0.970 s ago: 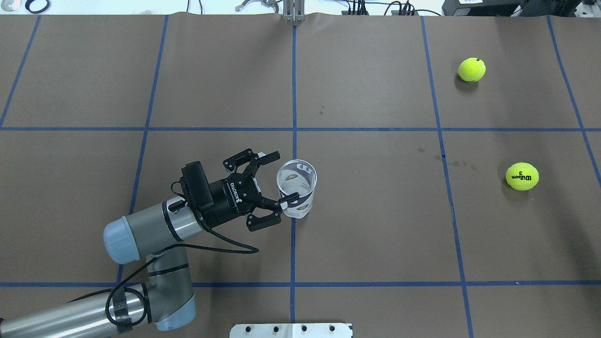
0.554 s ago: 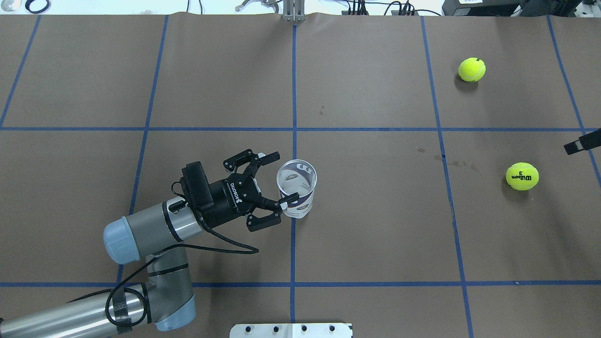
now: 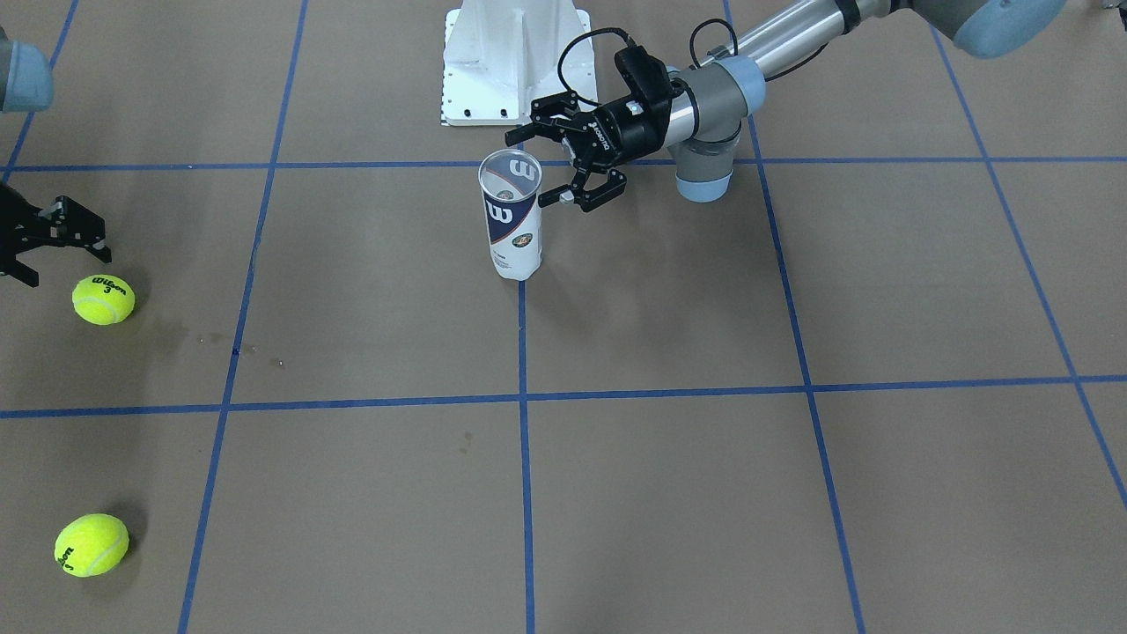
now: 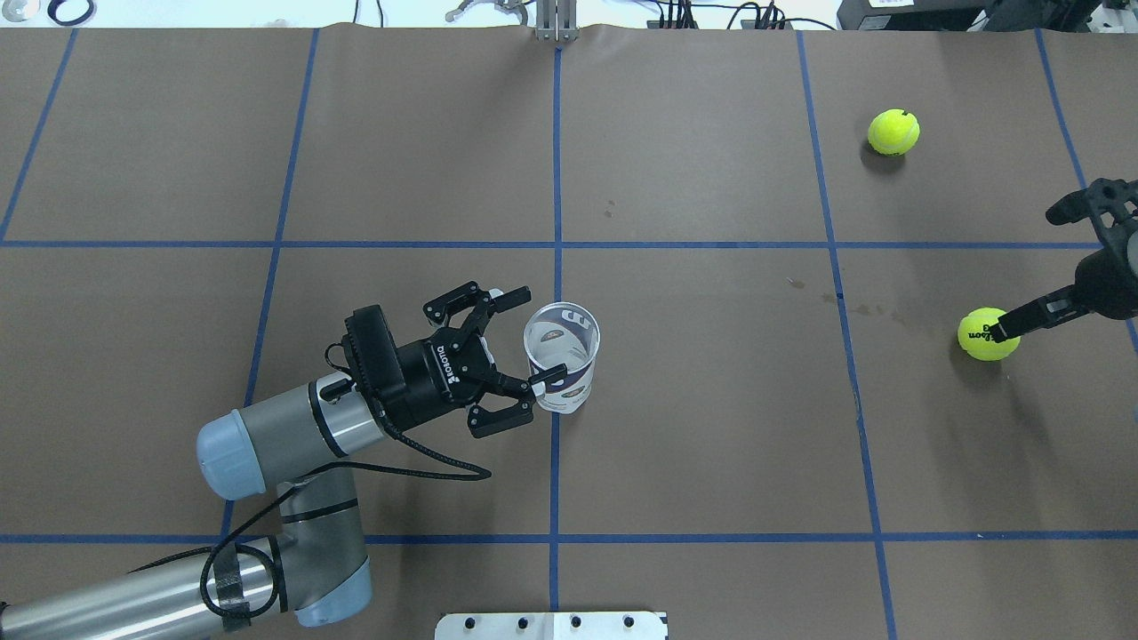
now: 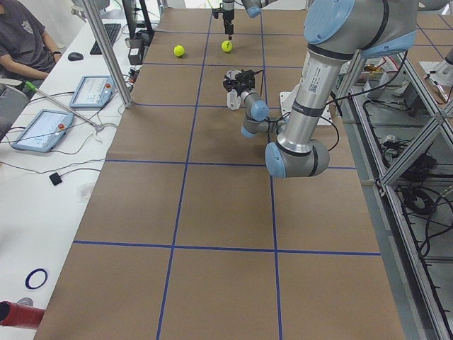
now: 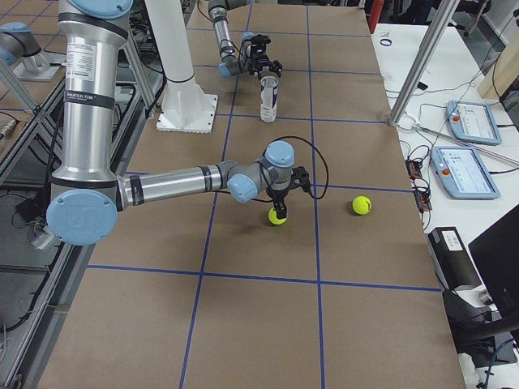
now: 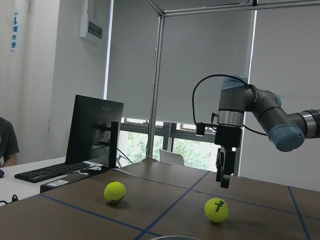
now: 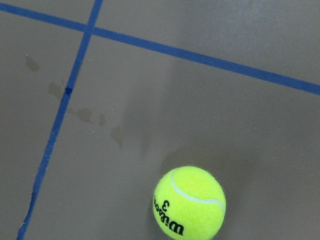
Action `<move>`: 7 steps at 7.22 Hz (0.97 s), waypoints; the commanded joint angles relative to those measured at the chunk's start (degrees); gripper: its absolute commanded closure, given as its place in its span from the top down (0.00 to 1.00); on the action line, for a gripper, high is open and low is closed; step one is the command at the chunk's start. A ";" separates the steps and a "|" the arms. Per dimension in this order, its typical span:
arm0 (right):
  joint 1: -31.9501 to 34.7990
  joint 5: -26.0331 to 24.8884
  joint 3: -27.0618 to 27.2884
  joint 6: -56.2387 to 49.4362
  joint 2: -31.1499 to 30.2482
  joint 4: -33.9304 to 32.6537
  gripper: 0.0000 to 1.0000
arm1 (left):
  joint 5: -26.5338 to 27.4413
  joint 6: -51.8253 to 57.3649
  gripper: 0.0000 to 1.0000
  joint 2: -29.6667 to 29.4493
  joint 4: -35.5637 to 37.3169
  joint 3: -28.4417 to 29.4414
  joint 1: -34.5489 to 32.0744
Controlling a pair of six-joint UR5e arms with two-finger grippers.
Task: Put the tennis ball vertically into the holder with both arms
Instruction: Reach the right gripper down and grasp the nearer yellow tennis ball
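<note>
The holder (image 4: 562,360), a clear can with a navy-and-white W label, stands upright and empty at the table's middle; it also shows in the front view (image 3: 513,220). My left gripper (image 4: 531,336) is open, its fingers straddling the can's upper part on the robot's side. A tennis ball marked Wilson 3 (image 4: 989,334) lies on the right; the right wrist view shows it (image 8: 189,202) just below. My right gripper (image 4: 1036,267) is open and hovers over this ball, one fingertip above it. A second ball (image 4: 893,132) lies farther back.
The white pedestal base (image 3: 515,62) stands at the robot's side. Brown paper with blue tape lines (image 4: 556,178) covers the table. An operator and tablets sit beside the table in the exterior left view (image 5: 28,35).
My right gripper has come in from the right edge and now hangs over the Wilson 3 ball. The left arm, the can and both balls have not moved.
</note>
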 commanded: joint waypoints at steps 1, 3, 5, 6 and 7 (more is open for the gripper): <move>-4.12 -4.41 -2.15 0.20 0.10 0.19 0.99 | 0.01 -0.01 0.99 -0.04 0.00 0.00 0.02; -4.14 -4.52 -3.64 0.29 2.37 0.11 0.99 | 0.01 -0.01 0.99 0.05 0.00 0.00 0.02; -4.14 -4.17 -5.49 0.20 3.78 0.11 0.53 | 0.01 0.08 0.99 0.22 -0.09 0.08 0.02; -4.05 -3.91 -5.15 0.20 3.79 0.11 0.01 | 0.01 -0.01 0.99 0.22 -0.17 0.08 0.02; -3.96 -3.64 -4.97 0.12 3.70 0.11 0.00 | 0.01 -0.01 0.99 0.22 -0.09 0.17 0.02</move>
